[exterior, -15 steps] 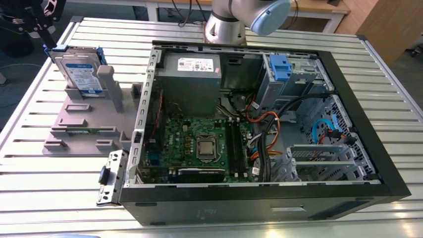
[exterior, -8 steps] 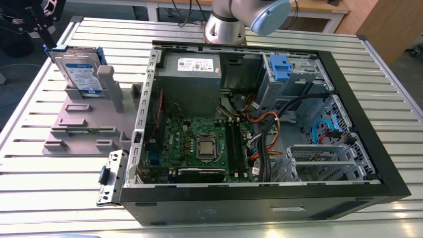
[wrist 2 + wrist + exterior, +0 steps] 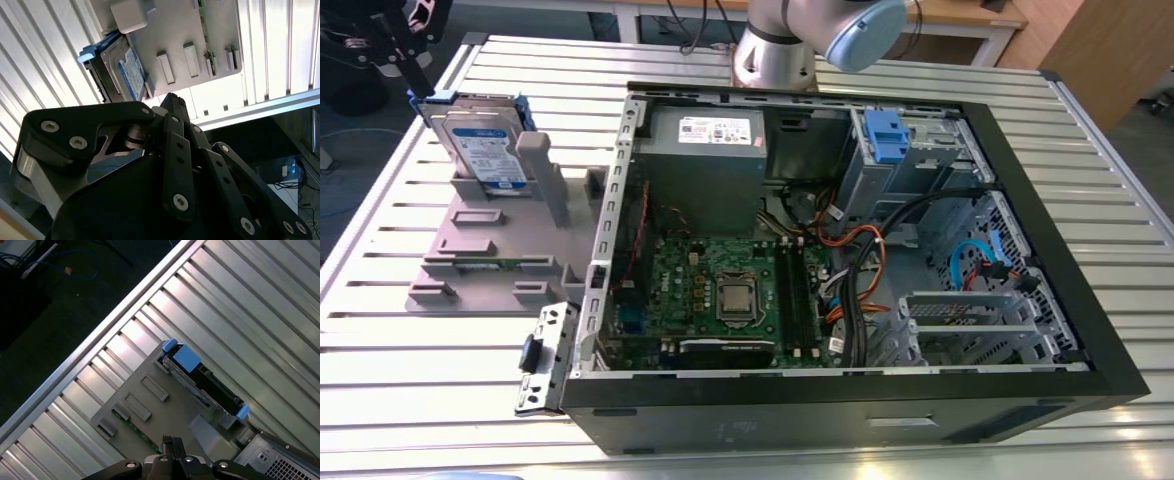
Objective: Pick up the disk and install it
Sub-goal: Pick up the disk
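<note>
The disk (image 3: 487, 145) stands on edge in a grey plastic holder (image 3: 480, 250) on the slatted table, at the exterior view's left. It is a silver drive with a white and blue label inside a blue bracket. Both wrist views look down on the disk (image 3: 125, 70) (image 3: 200, 377) in its slot. My black gripper (image 3: 414, 70) hangs above the disk's upper left corner in the exterior view. It is shut with nothing in it (image 3: 170, 98) (image 3: 168, 442), and there is a gap between it and the disk.
An open computer case (image 3: 1067, 200) lies at the exterior view's right, with motherboard, cables and a grey power supply (image 3: 707, 135). A blue clip (image 3: 887, 135) sits at its drive bay. The table's edge (image 3: 100, 335) and the dark floor are close to the left of the holder.
</note>
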`<state>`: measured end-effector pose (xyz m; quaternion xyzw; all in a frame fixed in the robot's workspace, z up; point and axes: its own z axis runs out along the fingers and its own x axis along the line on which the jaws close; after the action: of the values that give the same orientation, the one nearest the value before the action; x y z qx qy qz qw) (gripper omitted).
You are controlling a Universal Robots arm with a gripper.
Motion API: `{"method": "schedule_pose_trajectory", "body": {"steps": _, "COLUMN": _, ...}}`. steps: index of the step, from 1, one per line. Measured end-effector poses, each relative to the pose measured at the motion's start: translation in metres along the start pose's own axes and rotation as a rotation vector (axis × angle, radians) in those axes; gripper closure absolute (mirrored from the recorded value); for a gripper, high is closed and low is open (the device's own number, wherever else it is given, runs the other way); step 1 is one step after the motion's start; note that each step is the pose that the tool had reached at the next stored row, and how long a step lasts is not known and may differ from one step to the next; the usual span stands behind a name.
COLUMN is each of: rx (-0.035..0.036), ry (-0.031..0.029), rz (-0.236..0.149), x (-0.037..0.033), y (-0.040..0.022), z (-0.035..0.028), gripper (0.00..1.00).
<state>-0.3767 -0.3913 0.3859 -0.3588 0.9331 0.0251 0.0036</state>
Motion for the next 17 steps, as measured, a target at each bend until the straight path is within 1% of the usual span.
{"method": "schedule_pose_trajectory", "body": {"steps": 17, "rx": -0.0005, "ry": 0.0009, "rz": -0.020, "x": 0.0000, "y": 0.0000, "z": 0.0000, "gripper": 0.89}}
